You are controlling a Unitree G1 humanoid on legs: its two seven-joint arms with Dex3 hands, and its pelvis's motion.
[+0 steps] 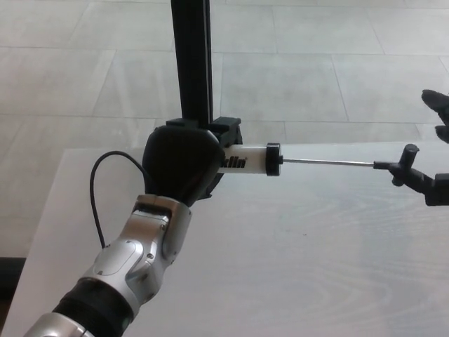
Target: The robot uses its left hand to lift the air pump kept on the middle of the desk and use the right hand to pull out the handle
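Note:
My left hand (179,167) is shut on the air pump, holding it above the desk (316,274) with the barrel pointing right. The pump's white barrel (245,161) with black lettering ends in a black cap (273,159). A thin metal rod (326,162) stands drawn out of it, level, to the black T-handle (402,166). My right hand (438,191) shows only at the right edge. Its fingers are spread, one finger (438,104) well above the handle and a lower one just behind it.
A black upright post (191,63) rises directly behind my left hand. A thin black cable (95,196) loops off my left wrist. The desk's far edge runs just behind the pump, with tiled floor (316,77) beyond it.

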